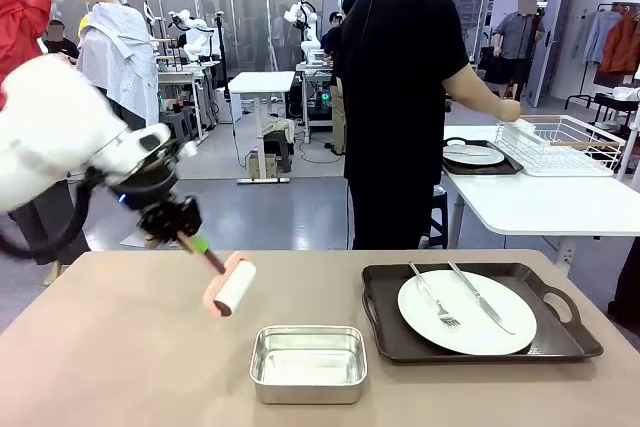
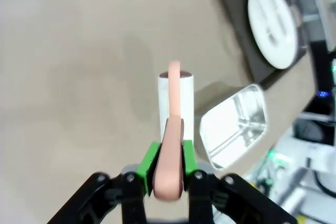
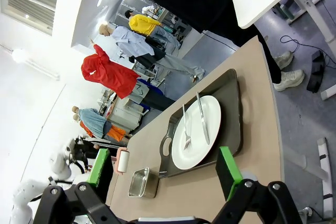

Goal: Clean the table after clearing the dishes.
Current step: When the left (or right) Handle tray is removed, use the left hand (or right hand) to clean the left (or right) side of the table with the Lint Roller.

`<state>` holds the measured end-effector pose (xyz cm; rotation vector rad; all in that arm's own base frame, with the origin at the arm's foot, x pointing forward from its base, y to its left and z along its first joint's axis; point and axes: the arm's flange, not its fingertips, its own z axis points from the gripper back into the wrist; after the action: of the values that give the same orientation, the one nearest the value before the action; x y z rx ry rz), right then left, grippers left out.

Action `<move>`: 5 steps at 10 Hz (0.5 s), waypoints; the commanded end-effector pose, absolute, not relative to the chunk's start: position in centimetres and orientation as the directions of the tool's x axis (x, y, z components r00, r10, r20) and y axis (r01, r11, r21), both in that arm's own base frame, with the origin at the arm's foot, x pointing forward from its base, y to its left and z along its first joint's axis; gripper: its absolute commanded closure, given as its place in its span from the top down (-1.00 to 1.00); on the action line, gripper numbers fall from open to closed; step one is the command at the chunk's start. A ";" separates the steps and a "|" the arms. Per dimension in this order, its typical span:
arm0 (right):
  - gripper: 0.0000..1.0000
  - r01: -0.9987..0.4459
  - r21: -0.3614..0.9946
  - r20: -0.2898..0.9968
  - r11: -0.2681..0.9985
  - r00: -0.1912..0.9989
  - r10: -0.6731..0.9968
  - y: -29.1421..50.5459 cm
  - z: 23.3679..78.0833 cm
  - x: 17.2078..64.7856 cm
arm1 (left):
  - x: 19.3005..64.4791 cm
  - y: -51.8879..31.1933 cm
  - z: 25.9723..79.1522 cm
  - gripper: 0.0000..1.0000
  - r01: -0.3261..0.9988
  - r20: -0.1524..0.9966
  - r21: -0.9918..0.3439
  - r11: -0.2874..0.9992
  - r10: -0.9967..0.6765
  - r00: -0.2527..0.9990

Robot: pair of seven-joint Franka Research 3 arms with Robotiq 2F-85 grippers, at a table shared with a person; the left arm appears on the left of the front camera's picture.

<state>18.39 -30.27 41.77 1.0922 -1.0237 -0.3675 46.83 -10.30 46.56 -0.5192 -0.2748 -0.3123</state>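
My left gripper (image 1: 190,235) hangs over the left part of the beige table (image 1: 120,357), shut on the pink handle of a lint roller (image 1: 233,287). The roller's white roll (image 2: 176,95) points down at the tabletop, well above it. One of the dishes, a white plate (image 1: 467,312) with fork and knife, lies on a dark tray (image 1: 560,332) at the table's right. A second plate (image 1: 473,155) on a dark tray rests on the white side table. My right gripper (image 3: 164,167) stands open high above the table's right side, pointing almost sideways, with the plate (image 3: 197,132) in view.
A shiny steel tin (image 1: 308,362) sits near the front edge at the middle, between roller and tray. A person in black stands across the table, one hand at a wire rack (image 1: 555,142) on the white table (image 1: 540,207).
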 end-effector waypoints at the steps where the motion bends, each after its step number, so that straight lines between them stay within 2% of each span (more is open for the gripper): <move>1: 1.00 -0.237 0.854 0.516 0.463 0.501 -0.695 -29.9 41.8 18.2 | 44.2 -8.9 44.0 -1.00 0.333 0.426 -0.493 0.803 -0.111 0.898; 2: 1.00 -0.237 0.854 0.516 0.463 0.501 -0.695 -29.9 41.8 18.2 | 44.5 -8.5 43.1 -1.00 0.330 0.425 -0.488 0.808 -0.110 0.899; 3: 1.00 -0.237 0.854 0.516 0.463 0.501 -0.695 -29.9 41.8 18.2 | 44.5 -9.5 42.9 -1.00 0.592 0.497 -0.299 0.748 -0.408 0.766; 4: 1.00 -0.237 0.854 0.516 0.463 0.501 -0.695 -29.9 41.8 18.2 | 44.1 -7.4 43.1 -1.00 0.291 0.367 -0.494 0.819 -0.106 0.924; 5: 1.00 -0.237 0.854 0.516 0.463 0.501 -0.695 -29.9 41.8 18.2 | 44.1 -7.4 43.1 -1.00 0.291 0.367 -0.494 0.819 -0.106 0.924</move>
<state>18.41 -30.25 41.72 1.0930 -1.0223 -0.3680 43.86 -7.80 42.52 -0.5529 -0.3447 -0.3018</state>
